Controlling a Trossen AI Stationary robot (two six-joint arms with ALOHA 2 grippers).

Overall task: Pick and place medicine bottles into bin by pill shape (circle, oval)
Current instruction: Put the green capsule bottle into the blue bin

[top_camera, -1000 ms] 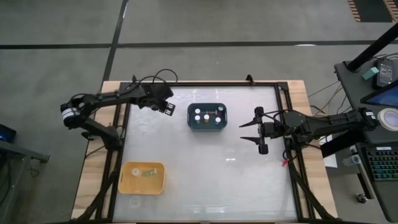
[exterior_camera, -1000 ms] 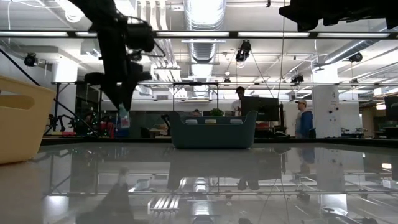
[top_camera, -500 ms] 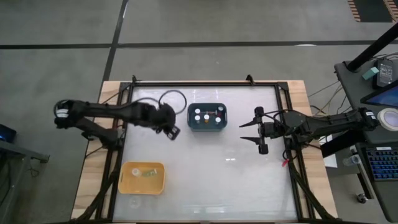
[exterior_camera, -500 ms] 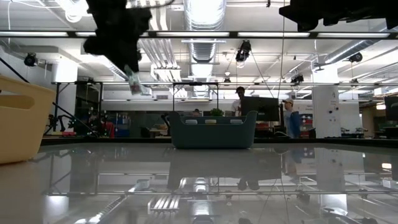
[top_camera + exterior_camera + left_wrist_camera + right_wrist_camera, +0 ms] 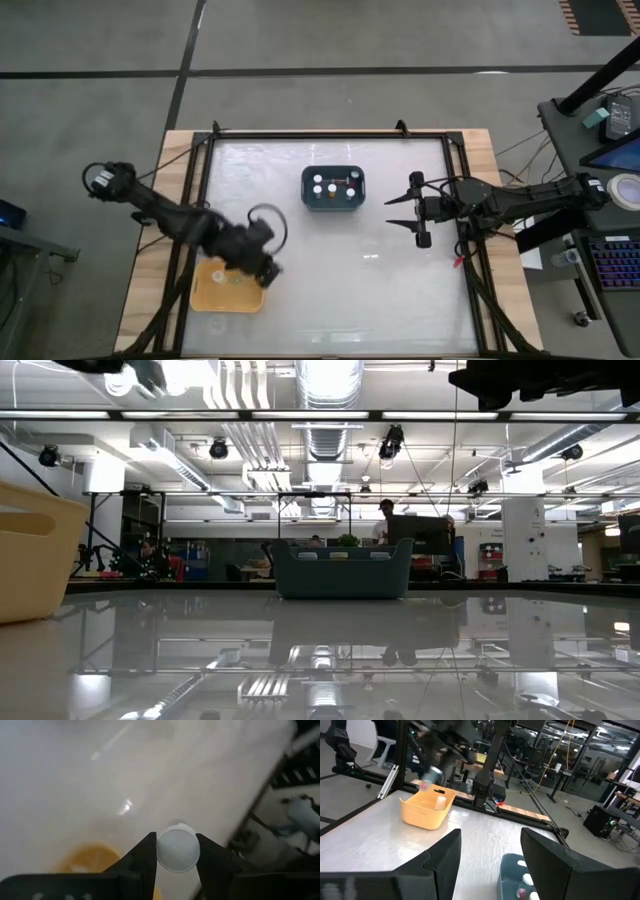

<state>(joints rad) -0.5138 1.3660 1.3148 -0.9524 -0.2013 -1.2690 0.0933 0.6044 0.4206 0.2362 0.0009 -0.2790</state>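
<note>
Overhead, the left gripper (image 5: 258,262) hangs above the far-right corner of the yellow bin (image 5: 205,290), close to its rim; a release here could drop its load onto the table (image 5: 340,270) instead. The blue bin (image 5: 333,187) holds several more bottles

Low down, the yellow bin's wall (image 5: 30,555) and the blue bin (image 5: 343,570) show

From the left wrist, the fingers (image 5: 145,857) clamp a white-capped medicine bottle (image 5: 178,851), cap towards the camera; the round cap could slip or roll

From the right wrist, the right gripper (image 5: 490,855) idles spread apart, holding nothing, near the blue bin (image 5: 512,870)
</note>
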